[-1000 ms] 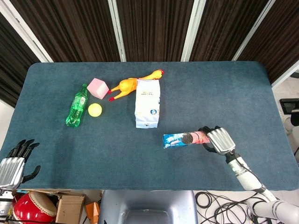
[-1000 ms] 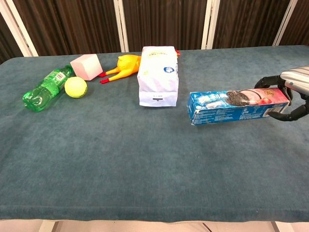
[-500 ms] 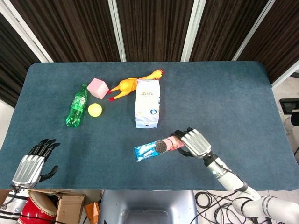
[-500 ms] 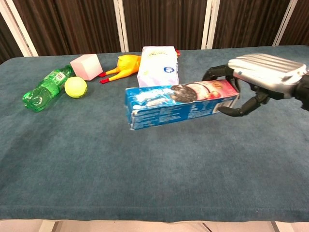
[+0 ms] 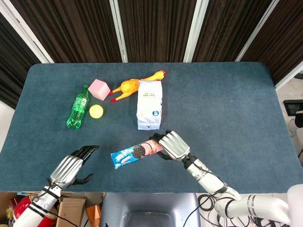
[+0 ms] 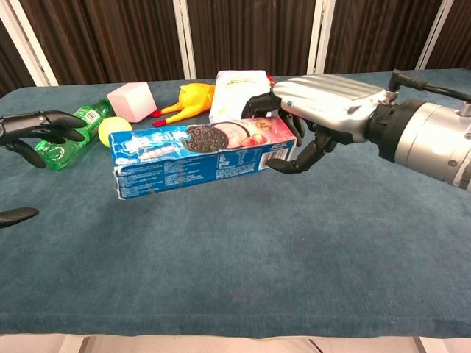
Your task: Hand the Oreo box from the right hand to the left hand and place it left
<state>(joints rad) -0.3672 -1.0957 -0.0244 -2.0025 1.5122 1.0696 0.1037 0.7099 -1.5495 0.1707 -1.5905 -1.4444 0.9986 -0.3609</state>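
At the far left our left hand (image 5: 71,166) hangs over the near edge of the blue counter (image 5: 227,109), fingers (image 6: 40,121) spread apart and holding nothing; in the chest view only its dark fingertips reach in from the left border. Behind it, toward the back, a green bottle (image 5: 78,107) lies on its side, with a yellow ball (image 5: 96,111) just beside it and a pink cube (image 5: 99,89) a little further back. Next comes a yellow rubber chicken (image 5: 135,85), stretched out beside the top of a white bag (image 5: 149,104) that lies flat near the middle of the counter.

In front of that bag is the Oreo box (image 6: 202,158), a long blue carton lifted off the counter and tilted, its free end pointing toward our left hand and sitting lower than the held end. The two are near but apart, with open counter showing between them. Our right hand (image 6: 324,110) grips the box by its pink right end, silver back on top, dark fingers wrapped over the top edge and curled beneath it.
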